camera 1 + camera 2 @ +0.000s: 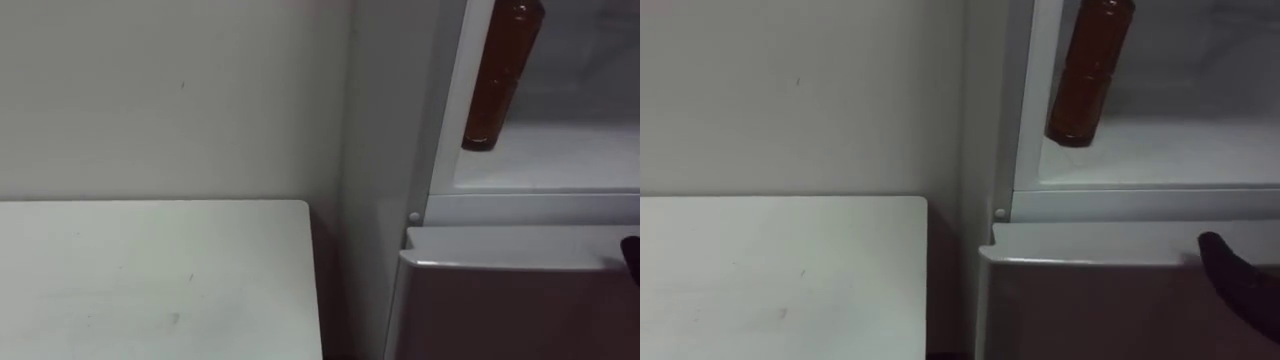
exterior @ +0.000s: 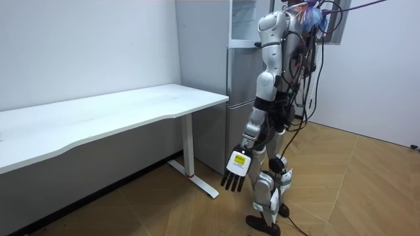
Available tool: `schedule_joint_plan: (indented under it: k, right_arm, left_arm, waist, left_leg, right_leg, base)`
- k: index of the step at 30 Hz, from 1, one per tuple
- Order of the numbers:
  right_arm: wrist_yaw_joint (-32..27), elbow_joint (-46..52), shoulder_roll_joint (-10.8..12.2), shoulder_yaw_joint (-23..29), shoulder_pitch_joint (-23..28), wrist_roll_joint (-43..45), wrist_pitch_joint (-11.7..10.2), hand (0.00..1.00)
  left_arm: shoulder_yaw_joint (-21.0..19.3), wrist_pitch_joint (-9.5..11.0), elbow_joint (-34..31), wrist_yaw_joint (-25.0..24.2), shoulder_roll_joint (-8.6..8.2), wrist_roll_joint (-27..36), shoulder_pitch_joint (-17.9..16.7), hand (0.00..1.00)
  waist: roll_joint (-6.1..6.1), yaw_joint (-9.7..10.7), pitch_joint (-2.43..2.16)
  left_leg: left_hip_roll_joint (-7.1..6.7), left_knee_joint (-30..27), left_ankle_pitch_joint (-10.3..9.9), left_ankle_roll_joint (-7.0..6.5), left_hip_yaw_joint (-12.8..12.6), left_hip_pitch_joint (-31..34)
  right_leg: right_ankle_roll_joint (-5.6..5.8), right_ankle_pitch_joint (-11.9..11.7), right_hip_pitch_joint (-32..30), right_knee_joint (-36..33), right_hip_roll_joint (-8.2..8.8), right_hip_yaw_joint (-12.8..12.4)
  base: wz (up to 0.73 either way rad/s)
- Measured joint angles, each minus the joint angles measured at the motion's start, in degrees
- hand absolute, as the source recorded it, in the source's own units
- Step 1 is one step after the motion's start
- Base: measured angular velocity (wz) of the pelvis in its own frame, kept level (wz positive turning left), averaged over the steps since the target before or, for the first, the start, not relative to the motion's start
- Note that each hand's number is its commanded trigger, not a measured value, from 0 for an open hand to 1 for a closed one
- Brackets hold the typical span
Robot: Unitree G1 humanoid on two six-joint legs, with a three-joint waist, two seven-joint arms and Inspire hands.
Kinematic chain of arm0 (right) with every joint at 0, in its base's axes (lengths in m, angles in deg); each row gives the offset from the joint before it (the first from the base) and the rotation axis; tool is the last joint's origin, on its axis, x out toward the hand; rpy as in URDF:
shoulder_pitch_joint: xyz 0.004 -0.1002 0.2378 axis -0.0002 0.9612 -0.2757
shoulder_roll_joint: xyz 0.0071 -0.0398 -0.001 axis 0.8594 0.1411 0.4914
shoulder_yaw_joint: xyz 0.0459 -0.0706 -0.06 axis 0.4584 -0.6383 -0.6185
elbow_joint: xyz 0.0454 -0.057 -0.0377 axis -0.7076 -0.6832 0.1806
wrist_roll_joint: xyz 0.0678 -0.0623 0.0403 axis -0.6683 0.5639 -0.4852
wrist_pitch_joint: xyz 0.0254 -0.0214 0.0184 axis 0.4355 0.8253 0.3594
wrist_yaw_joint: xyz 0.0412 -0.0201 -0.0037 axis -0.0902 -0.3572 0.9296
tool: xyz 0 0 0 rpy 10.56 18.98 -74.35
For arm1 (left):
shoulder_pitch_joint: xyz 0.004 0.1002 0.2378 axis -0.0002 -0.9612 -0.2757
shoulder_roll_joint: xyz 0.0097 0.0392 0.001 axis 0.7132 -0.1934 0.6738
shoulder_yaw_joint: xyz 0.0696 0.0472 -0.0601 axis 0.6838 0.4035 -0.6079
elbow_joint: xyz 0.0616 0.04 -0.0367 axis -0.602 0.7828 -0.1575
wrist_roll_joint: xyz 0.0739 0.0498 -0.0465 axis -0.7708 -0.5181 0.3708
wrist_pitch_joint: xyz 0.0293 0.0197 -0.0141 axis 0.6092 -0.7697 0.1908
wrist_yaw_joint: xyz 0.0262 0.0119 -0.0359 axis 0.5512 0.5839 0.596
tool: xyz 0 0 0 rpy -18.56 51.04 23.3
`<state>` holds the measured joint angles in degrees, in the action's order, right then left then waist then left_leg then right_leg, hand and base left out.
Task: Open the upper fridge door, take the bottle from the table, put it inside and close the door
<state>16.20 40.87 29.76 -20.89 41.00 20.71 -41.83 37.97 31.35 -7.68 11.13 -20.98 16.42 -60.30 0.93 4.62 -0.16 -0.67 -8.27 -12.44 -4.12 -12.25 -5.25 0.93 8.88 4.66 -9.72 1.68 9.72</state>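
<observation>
Standing on the fridge shelf [image 1: 565,160], the bottle [image 1: 503,75] is already released. Left hand [image 2: 235,174] dangles open and empty; right hand's grip cannot be told.

White table [image 1: 150,270] against pale wall [image 1: 170,90], wooden plank floor [image 2: 341,190]

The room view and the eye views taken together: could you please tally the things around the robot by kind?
bottle, brown: 1
fridge, upper compartment open: 1
table, white: 1
Total: 3
</observation>
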Motion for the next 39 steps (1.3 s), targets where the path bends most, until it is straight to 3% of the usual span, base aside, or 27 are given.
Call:
schedule_joint_plan:
  k: [4,10,12,15,17,23,27,33,39]
  right_arm:
    - [-2.5,-2.9,3.1,-0.1,0.1,-2.9,-3.3,0.0]
    - [-5.1,-8.7,3.9,0.0,0.7,-9.0,-7.0,0.0]
    - [-6.3,-13.2,4.3,0.0,2.1,-9.3,-6.0,0.0]
    - [-8.0,-20.4,6.7,0.1,4.8,-12.2,-3.2,0.0]
    - [-9.0,-24.4,7.2,0.1,5.6,-14.5,-2.1,0.0]
    - [-10.7,-31.7,7.5,-0.1,5.5,-19.0,-2.0,0.0]
    - [-12.3,-32.6,7.5,-0.1,5.7,-18.8,-2.3,0.0]
    - [-12.0,-45.0,7.3,-0.2,5.1,-19.6,-3.1,0.0]
    - [-7.4,-58.1,7.3,-0.1,5.9,-26.6,-2.4,0.0]
  left_arm:
    - [0.1,0.0,-0.5,0.0,-0.21,0.8,0.1,0.0]
    - [0.2,0.0,-0.8,0.4,-0.17,2.1,-0.1,0.0]
    - [0.2,0.0,-0.9,0.6,-0.2,2.1,0.1,0.0]
    - [0.1,-0.1,-1.4,0.6,-0.48,2.2,0.0,0.0]
    - [0.1,-0.2,-1.4,0.1,-0.61,2.1,0.1,0.0]
    - [0.0,0.3,-2.4,-0.4,-0.49,2.1,0.0,0.0]
    - [0.0,0.3,-2.4,-1.2,-0.5,2.2,0.0,0.0]
    - [0.0,0.3,-4.4,-1.2,-0.57,2.2,-1.3,0.0]
    - [-0.1,0.3,-4.8,-1.2,-0.8,2.3,-1.6,0.0]
  waist:
    - [-0.2,0.1,-0.13]
    - [-0.64,0.6,-0.48]
    - [-0.79,0.5,-0.59]
    - [-1.47,0.4,-0.78]
    - [-2.61,0.3,-0.47]
    - [-2.76,0.1,-0.25]
    - [-1.61,0.0,-0.21]
    - [-0.89,-0.2,-0.06]
    - [-1.81,0.0,-0.33]
  left_leg:
    - [0.0,-0.1,-0.2,-0.05,0.0,0.1]
    - [-0.09,-0.4,-0.3,-0.23,0.7,-0.2]
    - [-0.12,-0.4,-0.4,-0.29,1.1,-0.4]
    - [-0.15,-0.3,-0.4,-0.32,1.3,-0.3]
    - [-0.2,-0.2,-0.4,-0.33,1.2,0.1]
    - [-0.28,-0.4,-0.3,-0.07,1.1,0.7]
    - [-0.33,-0.4,-0.3,0.12,1.1,0.9]
    - [-0.32,-0.4,-0.3,0.14,1.4,0.8]
    - [-0.37,0.0,-0.3,0.14,1.4,0.2]
  right_leg:
    - [0.0,0.0,0.0,0.0,0.02,0.3]
    - [0.2,-0.2,0.7,0.0,0.21,1.3]
    - [0.22,-0.2,1.0,0.0,0.22,1.4]
    - [0.26,-0.1,0.9,-0.1,0.25,1.4]
    - [0.31,-0.1,0.3,-0.2,0.27,1.4]
    - [0.35,0.7,-0.1,-0.1,0.3,1.5]
    - [0.04,1.2,-0.2,0.1,0.28,1.4]
    - [0.03,1.2,-0.2,0.0,0.3,1.6]
    - [0.04,1.2,0.2,0.0,0.29,1.5]
  base:
    - [0.0]
    - [0.07]
    - [0.1]
    - [0.0]
    - [-0.07]
    - [0.0]
    - [0.0]
    - [0.01]
    - [0.0]
